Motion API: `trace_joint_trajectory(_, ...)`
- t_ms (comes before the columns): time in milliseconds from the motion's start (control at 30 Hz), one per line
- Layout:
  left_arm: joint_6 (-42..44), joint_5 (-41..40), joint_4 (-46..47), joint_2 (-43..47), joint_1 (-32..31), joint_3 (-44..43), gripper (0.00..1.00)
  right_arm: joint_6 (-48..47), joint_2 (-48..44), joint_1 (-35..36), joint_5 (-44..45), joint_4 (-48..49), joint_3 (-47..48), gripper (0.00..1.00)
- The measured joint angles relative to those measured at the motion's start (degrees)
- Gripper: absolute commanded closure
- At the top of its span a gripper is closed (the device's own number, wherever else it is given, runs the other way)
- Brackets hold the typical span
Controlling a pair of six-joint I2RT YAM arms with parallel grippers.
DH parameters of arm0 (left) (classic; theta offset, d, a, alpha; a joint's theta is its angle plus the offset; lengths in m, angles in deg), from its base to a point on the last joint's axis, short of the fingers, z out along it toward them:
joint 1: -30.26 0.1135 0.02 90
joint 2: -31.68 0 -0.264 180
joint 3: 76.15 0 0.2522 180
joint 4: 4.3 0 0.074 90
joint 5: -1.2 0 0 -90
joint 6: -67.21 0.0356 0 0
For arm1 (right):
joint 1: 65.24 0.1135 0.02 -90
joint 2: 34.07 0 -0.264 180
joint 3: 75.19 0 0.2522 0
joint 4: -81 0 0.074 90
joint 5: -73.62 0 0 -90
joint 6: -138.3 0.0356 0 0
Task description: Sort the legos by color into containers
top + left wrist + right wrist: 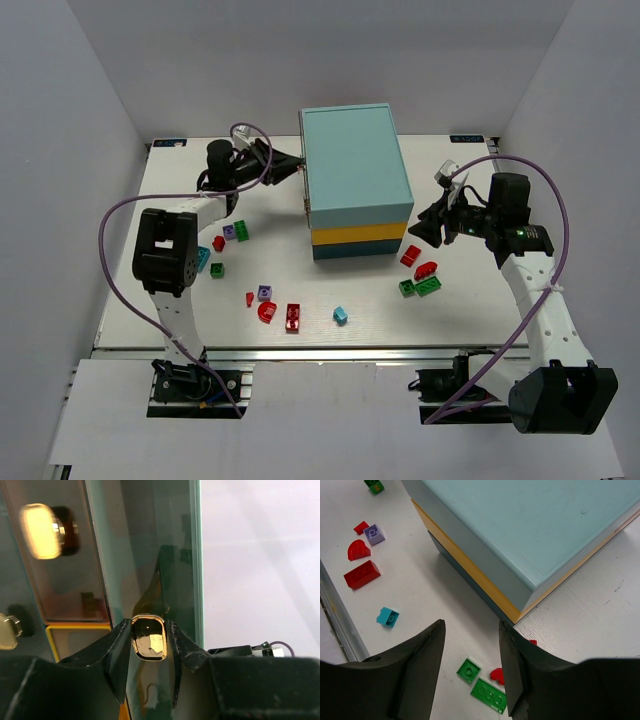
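White table (330,285), legos (293,317) scattered, pale grey walls (60,120)

The cabinet (355,165) was light teal on top, with a yellow band and a darker teal band beneath. The bench (470,320) was white. On its left side lay red, purple, light blue and green legos (218,243). Nearer were a purple brick (264,292), a red curved piece (267,311), a red brick (293,316) and a light blue brick (340,315). To the right were two red pieces (410,255) and two green ones (429,285). The fingers (420,670) were black, the cables (101,240) purple. The drawer knob (149,637) was shiny gold.
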Motion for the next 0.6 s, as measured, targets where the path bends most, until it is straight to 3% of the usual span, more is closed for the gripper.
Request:
trace_joint_trajectory(367,0.48,1.90,0.28,4.63,6.58,6.14,0.70,-0.13,-0.20,0.00,0.00,0.00,-1.11,0.37)
trace_joint_trajectory(533,1.97,2.29,-1.22,5.27,7.52,6.19,0.48,-1.70,-0.26,0.00,-0.22,-0.24,-1.31,0.19)
trace_joint_trajectory(567,2.45,2.34,-1.44,5.35,7.56,6.21,0.35,-2.43,-0.26,0.00,-0.42,-0.57,-1.31,0.17)
trace_joint_trajectory(600,2.82,2.34,-1.70,5.46,7.61,6.21,0.30,-3.50,-0.26,0.00,-0.70,-1.20,-1.31,0.15)
